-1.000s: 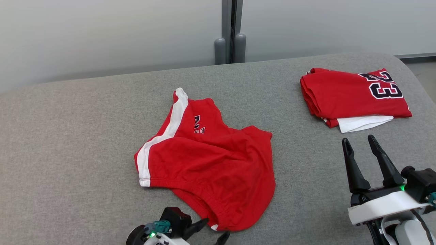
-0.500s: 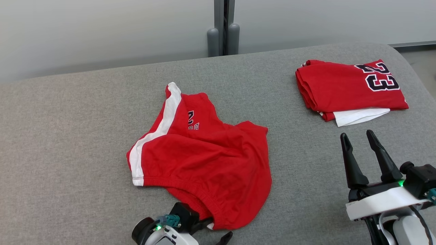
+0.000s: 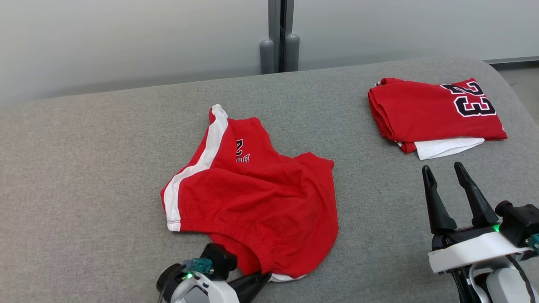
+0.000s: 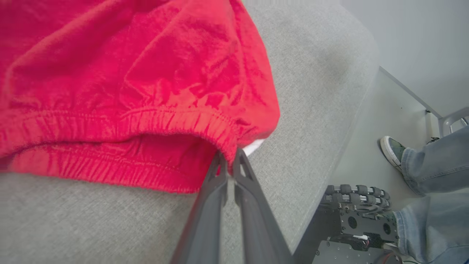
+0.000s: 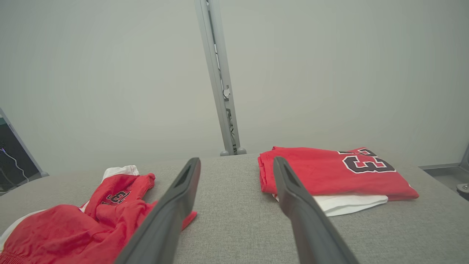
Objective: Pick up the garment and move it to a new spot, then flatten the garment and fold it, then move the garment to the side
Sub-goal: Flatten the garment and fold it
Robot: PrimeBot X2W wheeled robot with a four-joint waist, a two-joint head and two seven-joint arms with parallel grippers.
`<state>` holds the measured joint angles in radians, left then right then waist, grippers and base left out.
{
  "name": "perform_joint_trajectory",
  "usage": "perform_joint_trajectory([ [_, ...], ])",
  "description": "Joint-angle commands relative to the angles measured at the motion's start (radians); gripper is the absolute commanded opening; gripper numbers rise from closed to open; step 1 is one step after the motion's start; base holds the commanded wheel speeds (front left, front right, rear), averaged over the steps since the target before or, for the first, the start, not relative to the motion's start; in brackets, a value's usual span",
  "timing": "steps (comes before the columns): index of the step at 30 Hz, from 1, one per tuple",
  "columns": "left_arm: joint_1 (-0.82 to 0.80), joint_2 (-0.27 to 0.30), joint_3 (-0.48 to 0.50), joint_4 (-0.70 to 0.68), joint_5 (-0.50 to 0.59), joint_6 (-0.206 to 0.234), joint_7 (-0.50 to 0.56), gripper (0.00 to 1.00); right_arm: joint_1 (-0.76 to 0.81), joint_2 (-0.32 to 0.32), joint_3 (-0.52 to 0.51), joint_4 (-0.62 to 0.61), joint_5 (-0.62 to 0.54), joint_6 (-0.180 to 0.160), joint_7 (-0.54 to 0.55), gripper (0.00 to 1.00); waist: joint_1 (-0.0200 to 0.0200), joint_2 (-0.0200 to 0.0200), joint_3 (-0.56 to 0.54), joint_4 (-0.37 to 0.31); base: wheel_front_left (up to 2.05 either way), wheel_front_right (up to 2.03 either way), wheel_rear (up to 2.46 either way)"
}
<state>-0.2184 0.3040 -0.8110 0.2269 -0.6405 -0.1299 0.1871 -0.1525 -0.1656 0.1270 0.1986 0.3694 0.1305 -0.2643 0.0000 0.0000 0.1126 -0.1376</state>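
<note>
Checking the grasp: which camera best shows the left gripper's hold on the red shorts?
The left wrist view: close up, the left gripper pinches the elastic waistband of the red shorts. The head view shows that gripper at the shorts' near edge, the pinch hard to judge. The right wrist view shows the crumpled shorts sidelong.

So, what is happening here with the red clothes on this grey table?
The robot is starting on the red shorts, which lie crumpled on the grey table, not yet lifted. Its left pincer is shut on the elastic waistband at their near edge. The right pincer is open and holds nothing, close to a folded red jersey with the number 23. A person in jeans stands beside the table.
</note>
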Motion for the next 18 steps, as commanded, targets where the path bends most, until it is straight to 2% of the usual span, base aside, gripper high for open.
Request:
perform_joint_trajectory([
  [1,-0.017,0.027,0.024,-0.013,-0.021,0.008,0.007,0.00,0.013,-0.007,-0.003,-0.001,-0.001,0.001,-0.001,1.00,0.0000,0.0000,-0.007,0.009,0.00,0.00,0.00],
  [2,-0.017,0.027,0.024,-0.013,-0.021,0.008,0.007,0.00,0.013,-0.007,-0.003,-0.001,-0.001,0.001,-0.001,1.00,0.0000,0.0000,-0.007,0.009,0.00,0.00,0.00],
  [7,-0.008,0.089,0.090,-0.076,-0.068,0.067,0.066,0.00,0.016,-0.014,-0.002,0.003,0.001,0.001,-0.001,1.00,0.0000,0.0000,-0.017,0.031,0.00,0.00,0.00],
  [14,0.029,0.216,0.195,-0.211,-0.177,0.132,0.190,0.00,0.014,-0.013,0.008,0.007,0.002,0.001,-0.001,1.00,0.0000,0.0000,-0.027,0.052,0.00,0.00,0.00],
  [18,0.064,0.285,0.261,-0.264,-0.224,0.185,0.234,0.00,0.012,-0.015,0.015,0.012,0.005,0.001,-0.001,1.00,0.0000,0.0000,-0.029,0.055,0.00,0.00,0.00],
])
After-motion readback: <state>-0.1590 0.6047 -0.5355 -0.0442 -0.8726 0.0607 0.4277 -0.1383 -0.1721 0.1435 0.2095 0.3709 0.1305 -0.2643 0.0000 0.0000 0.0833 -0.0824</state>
